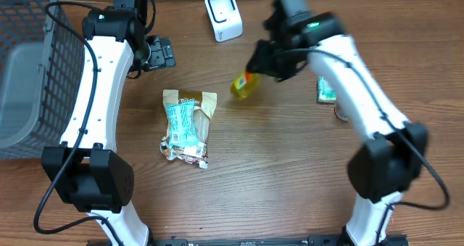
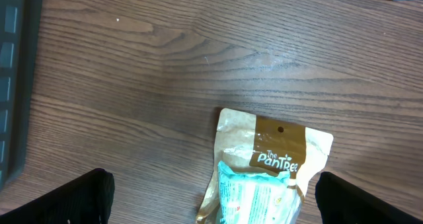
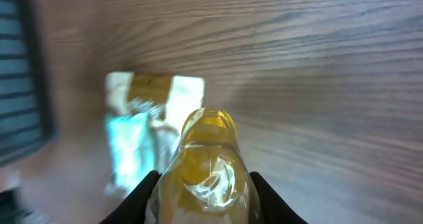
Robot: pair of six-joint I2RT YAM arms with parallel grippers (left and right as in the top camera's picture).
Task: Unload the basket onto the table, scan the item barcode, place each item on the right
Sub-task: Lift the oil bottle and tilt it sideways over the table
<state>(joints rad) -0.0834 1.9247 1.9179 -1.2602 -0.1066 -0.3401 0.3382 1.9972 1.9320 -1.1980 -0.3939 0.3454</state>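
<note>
A yellow, glossy, clear-wrapped item (image 1: 243, 86) hangs above the table, held by its end in my right gripper (image 1: 261, 61). In the right wrist view the item (image 3: 206, 151) fills the gap between the two black fingers (image 3: 135, 197), and my right gripper (image 3: 203, 201) is shut on it. No barcode shows on it. The white barcode scanner (image 1: 223, 14) stands at the back of the table, up and left of the item. My left gripper (image 1: 158, 54) hovers open near the back left, its jaws (image 2: 215, 201) wide apart over the top of a snack bag.
A tan and pale-blue snack bag (image 1: 188, 126) (image 2: 271, 171) lies on the table left of centre. A grey wire basket (image 1: 29, 72) stands at the far left. A small green and white box (image 1: 325, 91) lies at the right, partly under the right arm.
</note>
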